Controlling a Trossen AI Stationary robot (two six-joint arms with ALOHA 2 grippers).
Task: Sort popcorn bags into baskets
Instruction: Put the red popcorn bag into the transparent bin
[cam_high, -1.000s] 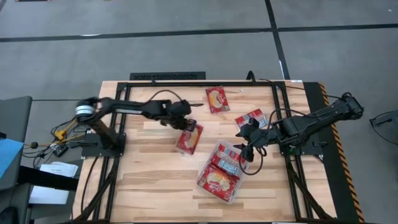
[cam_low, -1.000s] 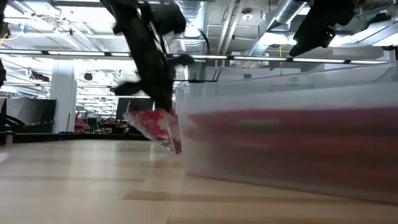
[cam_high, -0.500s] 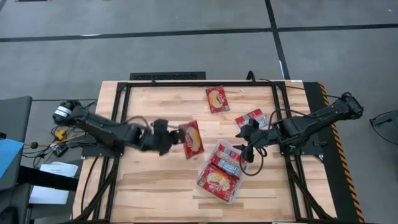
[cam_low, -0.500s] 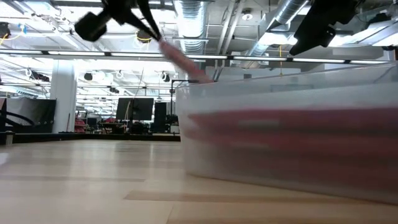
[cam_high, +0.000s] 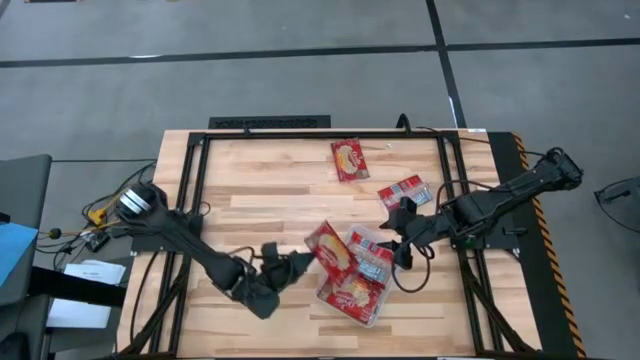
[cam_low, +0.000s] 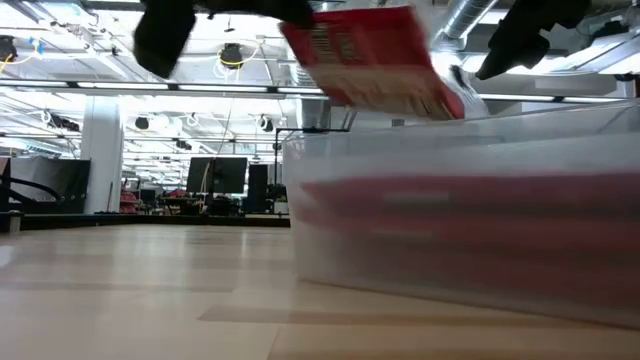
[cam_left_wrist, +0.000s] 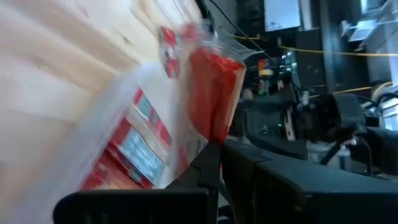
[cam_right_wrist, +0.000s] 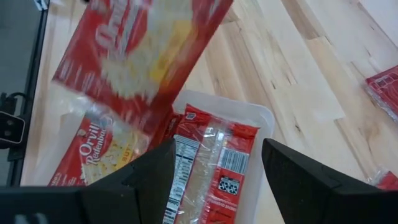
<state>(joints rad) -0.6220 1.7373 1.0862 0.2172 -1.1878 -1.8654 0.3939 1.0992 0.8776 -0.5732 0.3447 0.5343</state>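
**Left arm carries bag over tray**

Left tool (cam_high: 300, 262) clamps a popcorn bag (cam_high: 329, 248) above the clear tray (cam_high: 345, 304), likely for dropping in. Right tool (cam_high: 399, 240) waits beside the tray, fingers spread, empty. Two bags (cam_high: 349, 158) lie farther up the table (cam_high: 260, 190), unsorted.

Tray (cam_high: 330, 293) near table's (cam_high: 250, 180) front centre w/ bags (cam_high: 350, 290) inside. Held bag (cam_high: 330, 247) over tray's left rim. Two bags (cam_high: 349, 159) (cam_high: 404, 190) lie behind tray.
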